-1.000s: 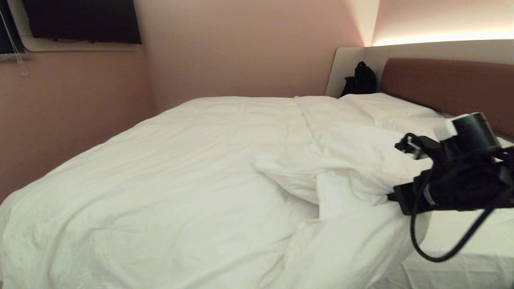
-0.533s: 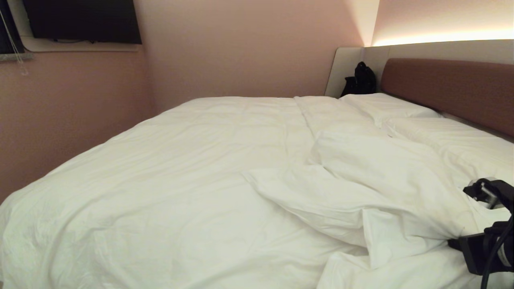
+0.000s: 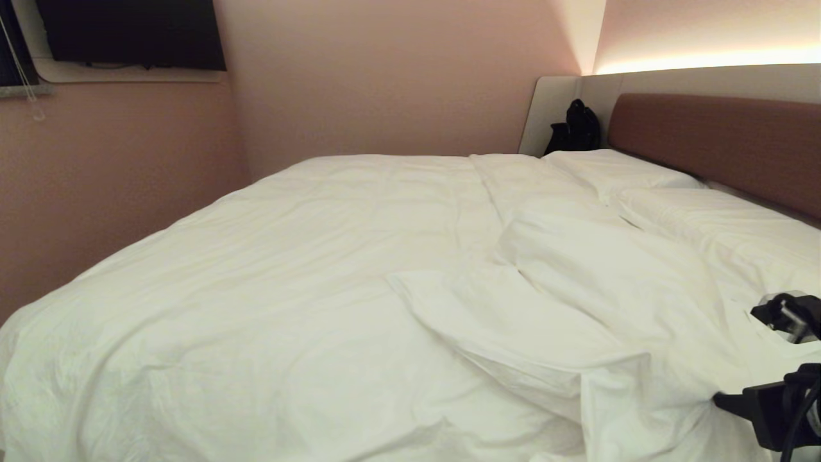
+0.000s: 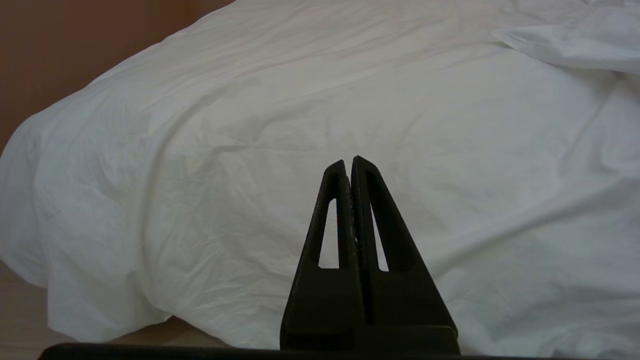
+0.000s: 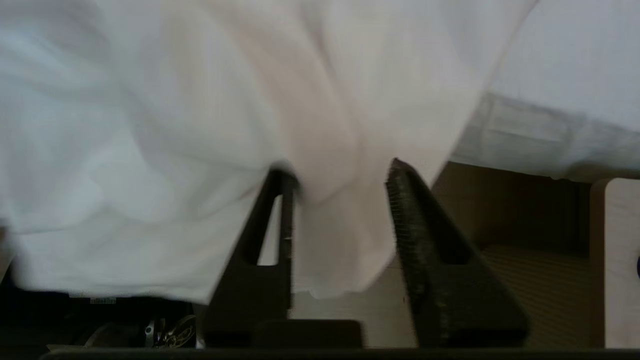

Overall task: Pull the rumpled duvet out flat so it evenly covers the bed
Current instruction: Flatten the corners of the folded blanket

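Duvet (image 3: 321, 289) spread over most of bed (image 3: 718, 138), ridged near right end effector (image 5: 340, 180), parted around hanging edge; left end effector (image 4: 350, 162) closed, idle.

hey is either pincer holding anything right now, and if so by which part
Nothing is held. The right pincer stands open around a hanging fold at the duvet edge, no longer clamping it. The left pincer is shut on nothing, apart from the duvet.
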{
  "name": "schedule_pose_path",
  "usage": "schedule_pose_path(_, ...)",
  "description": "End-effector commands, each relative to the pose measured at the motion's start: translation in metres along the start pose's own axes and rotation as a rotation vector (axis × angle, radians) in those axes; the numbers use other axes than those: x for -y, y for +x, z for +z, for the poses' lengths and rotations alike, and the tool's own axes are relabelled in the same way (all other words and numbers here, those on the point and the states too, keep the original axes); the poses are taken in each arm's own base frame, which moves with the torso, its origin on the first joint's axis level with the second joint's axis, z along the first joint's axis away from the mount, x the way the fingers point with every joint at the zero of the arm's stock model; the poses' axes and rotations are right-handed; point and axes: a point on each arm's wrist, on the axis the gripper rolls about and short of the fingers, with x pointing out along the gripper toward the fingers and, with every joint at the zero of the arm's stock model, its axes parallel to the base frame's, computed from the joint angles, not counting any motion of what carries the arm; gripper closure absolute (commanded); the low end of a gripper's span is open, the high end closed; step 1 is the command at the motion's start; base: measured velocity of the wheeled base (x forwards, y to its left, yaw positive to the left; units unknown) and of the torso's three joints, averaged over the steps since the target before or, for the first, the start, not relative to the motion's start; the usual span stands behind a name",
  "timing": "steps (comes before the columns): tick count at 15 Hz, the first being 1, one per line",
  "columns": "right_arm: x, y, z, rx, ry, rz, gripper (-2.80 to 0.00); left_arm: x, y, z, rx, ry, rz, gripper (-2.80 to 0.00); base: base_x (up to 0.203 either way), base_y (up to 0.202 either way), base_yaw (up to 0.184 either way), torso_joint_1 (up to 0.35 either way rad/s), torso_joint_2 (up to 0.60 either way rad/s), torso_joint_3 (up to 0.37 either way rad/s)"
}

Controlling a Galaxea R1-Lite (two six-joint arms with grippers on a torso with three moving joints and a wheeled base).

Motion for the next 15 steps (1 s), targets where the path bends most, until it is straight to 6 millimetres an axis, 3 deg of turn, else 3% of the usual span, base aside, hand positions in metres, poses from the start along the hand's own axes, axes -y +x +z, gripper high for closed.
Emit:
schedule_pose_path(1, 0.001, -0.013, -0.002, 0.054, -0.004, 0.017, -2.8, 0.0, 0.0, 0.0, 0.0, 0.0, 0.0, 0.0, 0.0, 0.0, 0.0, 0.0, 0.0, 0.0)
schedule_pose_path(4, -0.002, -0.045, -0.004, 0.202, -0.044, 0.08, -2.8, 0.0, 0.0, 0.0, 0.0, 0.0, 0.0, 0.0, 0.0, 0.0, 0.0, 0.0, 0.0, 0.0)
schedule_pose_path(6, -0.004, -0.057, 0.006, 0.267, -0.071, 0.107, -2.8, 0.0, 0.0, 0.0, 0.001, 0.0, 0.0, 0.0, 0.0, 0.0, 0.0, 0.0, 0.0, 0.0)
schedule_pose_path(11, -0.017, -0.042, 0.063, 0.273, -0.076, 0.137, -2.8, 0.0, 0.0, 0.0, 0.0, 0.0, 0.0, 0.0, 0.0, 0.0, 0.0, 0.0, 0.0, 0.0)
schedule_pose_path(12, -0.02, -0.038, 0.077, 0.28, -0.074, 0.143, 0.0, 0.0, 0.0, 0.0, 0.0, 0.0, 0.0, 0.0, 0.0, 0.0, 0.0, 0.0, 0.0, 0.0)
schedule_pose_path(15, -0.028, -0.026, 0.115, 0.313, -0.074, 0.179, 0.0, 0.0, 0.0, 0.0, 0.0, 0.0, 0.0, 0.0, 0.0, 0.0, 0.0, 0.0, 0.0, 0.0)
